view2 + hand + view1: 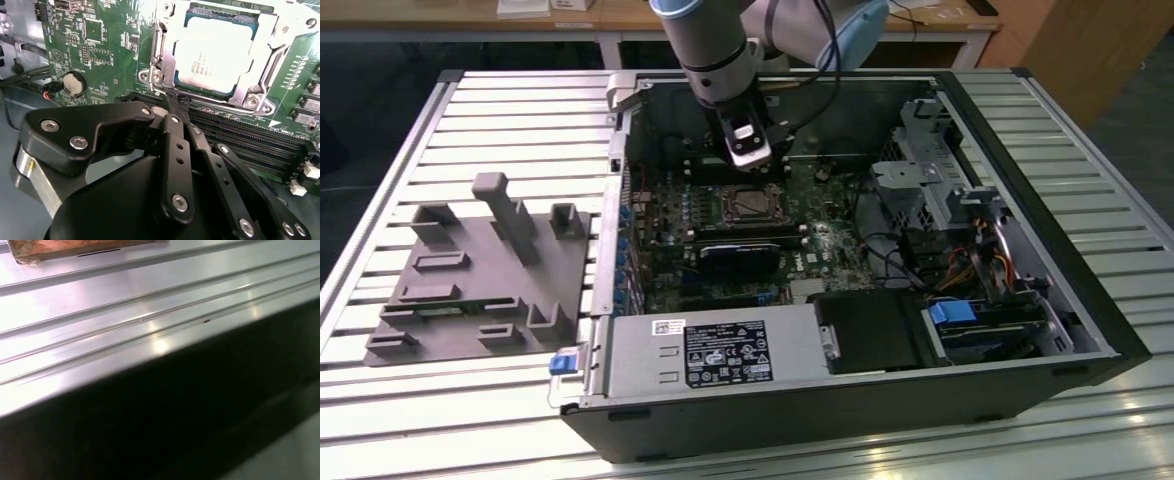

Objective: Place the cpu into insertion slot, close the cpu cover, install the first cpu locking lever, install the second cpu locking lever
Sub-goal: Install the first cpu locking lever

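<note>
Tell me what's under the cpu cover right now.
The cpu lies under the cover, its silver top showing through the window. Its edges are tucked beneath the frame, and whatever lies below the chip is covered.

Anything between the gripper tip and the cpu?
In the second wrist view, just the silvery frame edge of the cpu cover. The gripper is by the frame's corner, and the cpu lies inside its window.
</note>
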